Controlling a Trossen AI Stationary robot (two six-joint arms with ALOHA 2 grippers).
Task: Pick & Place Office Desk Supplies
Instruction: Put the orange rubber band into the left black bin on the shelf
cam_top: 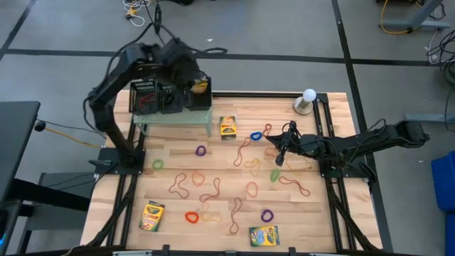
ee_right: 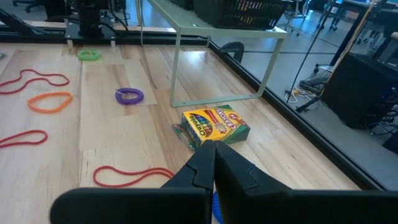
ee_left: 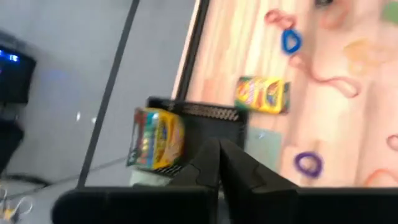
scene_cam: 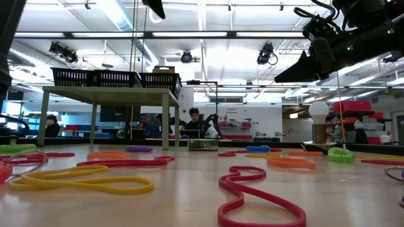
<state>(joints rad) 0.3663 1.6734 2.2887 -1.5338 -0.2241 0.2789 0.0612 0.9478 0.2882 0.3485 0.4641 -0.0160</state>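
Four yellow-and-green cardboard crayon boxes are in play. One (cam_top: pixel 201 87) sits in the end one of the black rectangular mesh trays (cam_top: pixel 165 97) lined up on the pale green perforated stand (cam_top: pixel 173 116), which suggests the trays are the drop-off spot raised clear of the loose clutter. The left claw (cam_top: pixel 186 71) hangs just above that box with its fingers pressed together on nothing, so the box looks delivered rather than held. Another box (cam_top: pixel 227 126) lies on the wooden table (cam_top: pixel 334 220) just beside the stand's leg, and two more (cam_top: pixel 152 215) (cam_top: pixel 264 235) rest well away from the stand at the table's near edge. Thin rubber bands in red, orange, purple, blue and green (cam_top: pixel 274 175) are scattered across the table beyond the stand. The right claw (cam_top: pixel 279 158) hovers low among them, also fully closed and empty, pointing toward the box by the stand's leg, probably its next target. Printing on the box by the stand's leg reads Crayola.
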